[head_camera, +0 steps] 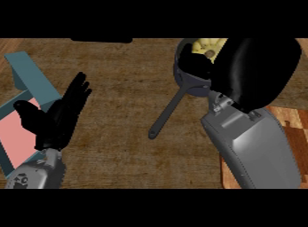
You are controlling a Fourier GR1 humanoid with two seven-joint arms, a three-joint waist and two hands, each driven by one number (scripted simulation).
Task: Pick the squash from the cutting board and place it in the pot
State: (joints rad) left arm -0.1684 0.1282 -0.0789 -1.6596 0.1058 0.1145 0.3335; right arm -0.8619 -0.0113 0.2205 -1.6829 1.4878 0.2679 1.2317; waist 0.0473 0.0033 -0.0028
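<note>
From the head view, the yellow bumpy squash [207, 47] sits inside the dark grey metal pot [186, 75], whose long handle points down and left. The black right hand [258, 71] hangs over the pot; I cannot tell how its fingers are. The black left hand [58, 113] rests at the left, fingers straight and spread, over a teal-framed pink tray [12, 133]. A checkered wooden cutting board [303, 133] lies at the right.

no readable text, labels, brands or numbers show on anything in the head view
</note>
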